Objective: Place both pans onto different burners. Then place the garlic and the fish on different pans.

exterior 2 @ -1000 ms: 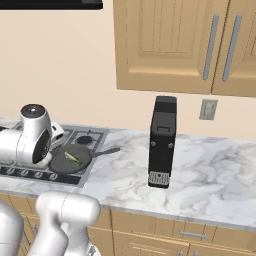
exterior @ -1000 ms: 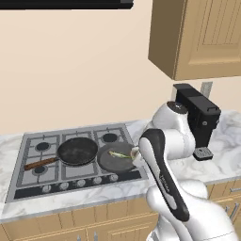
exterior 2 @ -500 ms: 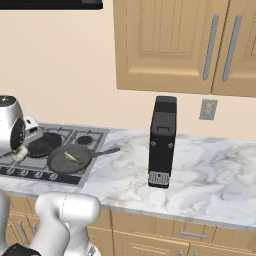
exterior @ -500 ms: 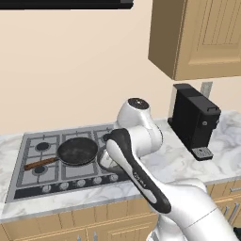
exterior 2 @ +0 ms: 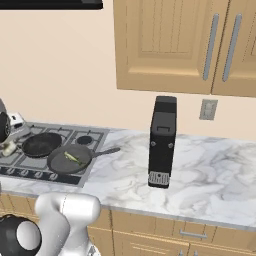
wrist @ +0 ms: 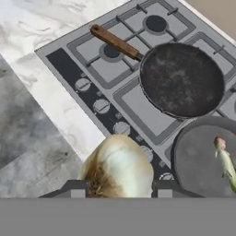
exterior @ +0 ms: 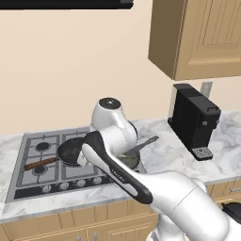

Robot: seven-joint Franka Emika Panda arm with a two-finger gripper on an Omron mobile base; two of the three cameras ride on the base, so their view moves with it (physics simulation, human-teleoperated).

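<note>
Pincer [wrist: 119,186] was clamped on the garlic [wrist: 118,168], low centre of hand view. The empty black pan [wrist: 182,79] lay up and right of it, wooden handle running upper left; fish [wrist: 225,161] already in the grey pan [wrist: 203,159], lower right.

The setting is a domestic kitchen, computer-rendered. A grey steel gas cooktop [exterior 2: 50,152] with dark grates and a row of front knobs [wrist: 101,106] is set into a marble-patterned counter [exterior 2: 200,175]. Light wooden wall cabinets [exterior 2: 180,45] with metal bar handles hang above, and matching base cabinets [exterior 2: 170,235] run below. A black appliance [exterior 2: 162,140], probably a coffee machine, stands on the counter beside a wall socket [exterior 2: 207,109]. The walls are plain beige.
</note>
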